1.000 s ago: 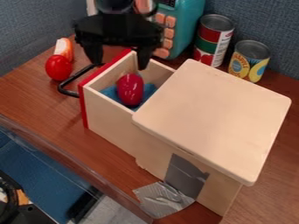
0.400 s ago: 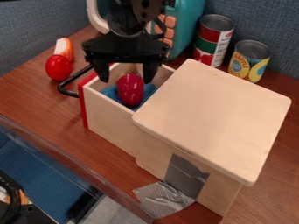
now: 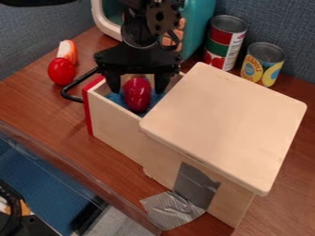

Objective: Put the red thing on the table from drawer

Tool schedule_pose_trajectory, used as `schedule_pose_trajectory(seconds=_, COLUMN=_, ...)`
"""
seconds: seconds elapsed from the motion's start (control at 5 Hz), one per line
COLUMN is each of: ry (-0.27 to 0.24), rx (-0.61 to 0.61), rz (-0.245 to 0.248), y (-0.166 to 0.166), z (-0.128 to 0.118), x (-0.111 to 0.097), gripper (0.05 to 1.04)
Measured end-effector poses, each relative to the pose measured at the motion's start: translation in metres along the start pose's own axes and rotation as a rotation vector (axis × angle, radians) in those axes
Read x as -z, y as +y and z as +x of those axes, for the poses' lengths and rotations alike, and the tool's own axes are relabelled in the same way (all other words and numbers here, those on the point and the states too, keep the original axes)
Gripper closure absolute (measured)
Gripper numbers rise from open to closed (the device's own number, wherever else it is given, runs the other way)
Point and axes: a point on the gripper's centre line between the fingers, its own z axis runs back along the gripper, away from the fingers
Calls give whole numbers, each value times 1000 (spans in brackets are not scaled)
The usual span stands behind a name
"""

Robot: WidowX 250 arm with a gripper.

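Camera view shows the gripper (image 3: 137,90) above the open drawer (image 3: 117,115), its jaws standing wide apart; the red thing (image 3: 137,94) lies inside the drawer, on blue cloth (image 3: 115,97).

Arm (image 3: 154,20) finished in black throughout. Upper bracket (image 3: 159,16) pierced by round holes. Rounded wrist housing (image 3: 138,36) flanked at right by a looped black cable (image 3: 172,42). End effector (image 3: 137,91) built with a broad crossbar (image 3: 138,60); two blunt, dark fingers (image 3: 113,84) mounted beneath.

black gripper (image 3: 137,88) hanging down, fingers spread
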Motion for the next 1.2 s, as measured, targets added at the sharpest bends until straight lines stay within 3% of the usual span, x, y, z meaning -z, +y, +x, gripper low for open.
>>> schedule_pose_trajectory(seconds=0.6, ry=-16, rx=-20, rz=-1, y=1, z=5, x=11, gripper=84)
schedule_pose_trajectory(seconds=1.0, ry=0, rx=-64, rz=23, y=5, z=4, x=20, gripper=121)
schedule_pose_trajectory(seconds=1.2, ry=-1, rx=-89, rz=27, y=8, z=5, x=20, gripper=404)
